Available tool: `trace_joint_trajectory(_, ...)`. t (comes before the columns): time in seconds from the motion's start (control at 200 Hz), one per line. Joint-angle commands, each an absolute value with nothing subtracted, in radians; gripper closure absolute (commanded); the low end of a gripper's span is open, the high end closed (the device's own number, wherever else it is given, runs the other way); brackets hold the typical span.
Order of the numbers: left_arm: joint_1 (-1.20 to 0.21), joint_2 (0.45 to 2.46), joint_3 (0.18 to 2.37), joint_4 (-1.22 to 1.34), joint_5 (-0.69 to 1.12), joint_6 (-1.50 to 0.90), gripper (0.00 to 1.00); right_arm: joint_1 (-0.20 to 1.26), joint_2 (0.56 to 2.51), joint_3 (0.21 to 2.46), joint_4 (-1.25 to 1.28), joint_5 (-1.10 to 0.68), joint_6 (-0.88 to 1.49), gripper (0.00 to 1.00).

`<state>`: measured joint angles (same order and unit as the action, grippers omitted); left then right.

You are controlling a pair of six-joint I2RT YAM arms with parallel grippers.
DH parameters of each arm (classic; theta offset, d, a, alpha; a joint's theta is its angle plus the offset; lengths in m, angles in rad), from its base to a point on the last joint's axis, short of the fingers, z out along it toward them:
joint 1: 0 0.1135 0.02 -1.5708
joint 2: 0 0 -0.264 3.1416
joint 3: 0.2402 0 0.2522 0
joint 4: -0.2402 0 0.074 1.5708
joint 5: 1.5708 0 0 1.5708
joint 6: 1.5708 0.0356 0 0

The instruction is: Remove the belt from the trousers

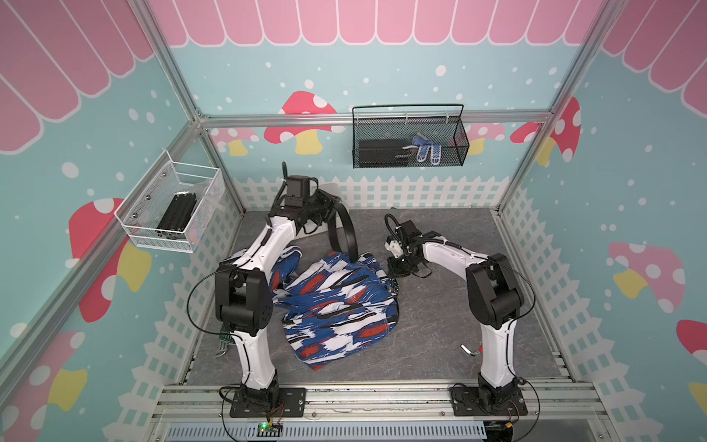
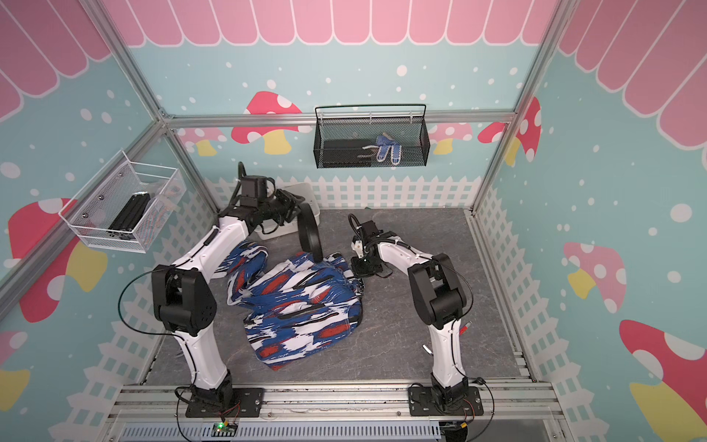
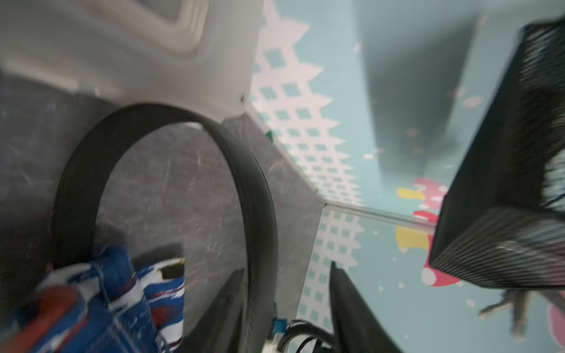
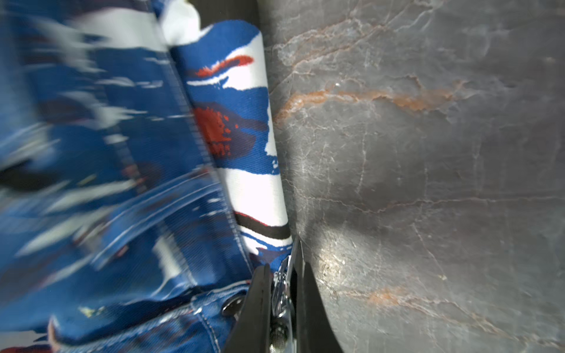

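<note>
The trousers (image 1: 336, 306) (image 2: 302, 302), blue, white and red-orange, lie crumpled mid-table. The black belt (image 1: 350, 233) (image 2: 313, 233) rises from their waistband in a tall arch toward my left gripper (image 1: 333, 204) (image 2: 296, 204) at the back. In the left wrist view that gripper (image 3: 287, 267) is open; the belt (image 3: 256, 195) runs along one of its fingers and is not pinched. My right gripper (image 1: 393, 277) (image 2: 357, 279) points down at the trousers' right edge. The right wrist view shows this gripper (image 4: 286, 272) shut on the shiny metal buckle (image 4: 281, 287) beside the waistband (image 4: 137, 152).
A white bin (image 2: 302, 191) stands at the back left, close behind the left gripper. A black mesh basket (image 1: 409, 153) with gloves (image 1: 426, 149) hangs on the back wall, and a white wire basket (image 1: 172, 206) on the left wall. A small metal tool (image 1: 468, 350) lies by the right arm.
</note>
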<state>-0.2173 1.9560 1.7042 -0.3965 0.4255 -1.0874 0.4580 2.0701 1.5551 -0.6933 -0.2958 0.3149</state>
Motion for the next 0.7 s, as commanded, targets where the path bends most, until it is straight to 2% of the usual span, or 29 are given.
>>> trace_joint_trajectory(0.0,-0.263,1.926,1.659,-0.550,0.457,-0.852,0.01,0.460,2.154,1.566,-0.863,-0.221,0.295,1.00)
trace_joint_trajectory(0.09,-0.320,1.828,1.611,-0.739,0.393,-0.647,0.01,0.458,2.171,1.616,-0.878,-0.220,0.289,1.00)
trace_joint_trajectory(0.2,-0.435,1.628,1.451,-0.895,0.199,-0.426,0.01,0.451,2.197,1.684,-0.900,-0.210,0.275,1.00)
trace_joint_trajectory(0.27,-0.500,1.462,1.298,-0.898,0.145,-0.393,0.01,0.441,2.223,1.724,-0.912,-0.202,0.259,1.00)
trace_joint_trajectory(0.425,-0.643,1.194,1.012,-0.805,0.161,-0.300,0.01,0.416,2.291,1.844,-0.937,-0.207,0.233,1.00)
trace_joint_trajectory(0.56,-0.766,1.186,0.876,-0.688,0.067,-0.196,0.01,0.414,2.349,1.984,-0.989,-0.209,0.226,1.00)
trace_joint_trajectory(0.695,-0.834,1.290,0.870,-0.569,0.039,-0.116,0.01,0.414,2.368,2.055,-1.016,-0.212,0.230,1.00)
